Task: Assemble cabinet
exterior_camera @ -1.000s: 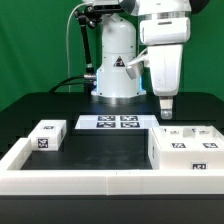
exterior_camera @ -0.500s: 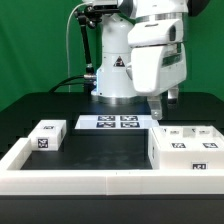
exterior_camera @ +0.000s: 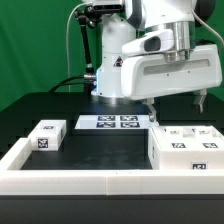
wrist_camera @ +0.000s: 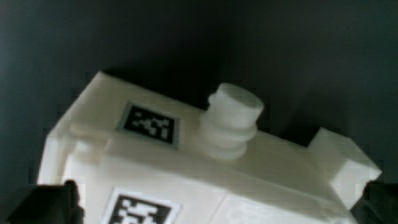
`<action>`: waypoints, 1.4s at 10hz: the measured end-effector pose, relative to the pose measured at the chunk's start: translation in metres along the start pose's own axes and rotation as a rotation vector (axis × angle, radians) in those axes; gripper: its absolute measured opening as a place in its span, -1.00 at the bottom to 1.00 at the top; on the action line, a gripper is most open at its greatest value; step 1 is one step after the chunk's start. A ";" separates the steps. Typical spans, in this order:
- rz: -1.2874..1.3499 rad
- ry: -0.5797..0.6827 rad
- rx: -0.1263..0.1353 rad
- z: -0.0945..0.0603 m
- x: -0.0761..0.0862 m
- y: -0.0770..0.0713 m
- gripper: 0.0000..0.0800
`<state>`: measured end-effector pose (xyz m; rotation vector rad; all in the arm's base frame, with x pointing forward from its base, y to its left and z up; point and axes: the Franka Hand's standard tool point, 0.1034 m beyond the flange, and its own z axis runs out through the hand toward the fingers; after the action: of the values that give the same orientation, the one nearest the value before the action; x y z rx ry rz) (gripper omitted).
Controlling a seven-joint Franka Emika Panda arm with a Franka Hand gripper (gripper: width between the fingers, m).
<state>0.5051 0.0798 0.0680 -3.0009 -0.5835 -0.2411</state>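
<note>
The cabinet [exterior_camera: 185, 150] is a large white box with black-and-white tags on top. It stands on the table at the exterior view's right, against the white border wall. My gripper [exterior_camera: 177, 104] hangs a little above it, open and empty, with one finger [exterior_camera: 151, 108] over its far-left corner and the other [exterior_camera: 203, 100] over its far right. In the wrist view the cabinet [wrist_camera: 196, 180] fills the lower part of the picture, with a short round peg [wrist_camera: 231, 120] standing on its top. My gripper [wrist_camera: 217, 205] straddles it there, and the dark fingertips [wrist_camera: 54, 200] are wide apart.
A small white tagged block [exterior_camera: 45, 135] lies at the exterior view's left. The marker board [exterior_camera: 113, 122] lies flat in front of the robot base [exterior_camera: 117, 75]. The long low white border wall [exterior_camera: 90, 183] runs along the front and the left side.
The hand has turned about its vertical axis over the cabinet, from edge-on to broadside to the exterior camera. Both fingers now show spread apart. The cabinet and block have not moved.
</note>
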 end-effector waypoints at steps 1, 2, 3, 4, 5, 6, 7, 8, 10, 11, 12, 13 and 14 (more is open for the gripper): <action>0.014 0.002 0.002 -0.001 0.001 -0.001 0.99; 0.089 0.004 0.009 0.000 0.001 -0.002 0.99; 0.147 0.004 0.015 0.000 0.001 -0.003 0.99; 0.252 0.004 0.023 0.000 0.002 -0.004 0.99; 0.283 0.003 0.025 0.000 0.002 -0.006 0.99; 0.422 -0.015 0.023 -0.001 0.001 -0.016 0.99; 0.485 -0.024 0.013 0.000 0.000 -0.022 0.99; 0.479 -0.030 0.003 0.002 -0.003 -0.024 0.99; 0.463 -0.034 -0.014 0.005 -0.008 -0.026 0.99; 0.447 -0.028 -0.019 0.006 -0.011 -0.022 0.99; 0.428 -0.026 -0.020 0.008 -0.012 -0.017 0.99; 0.422 -0.025 -0.019 0.008 -0.011 -0.020 0.99; 0.419 -0.026 -0.018 0.008 -0.011 -0.020 0.99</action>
<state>0.4883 0.0951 0.0588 -3.0525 0.0544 -0.1785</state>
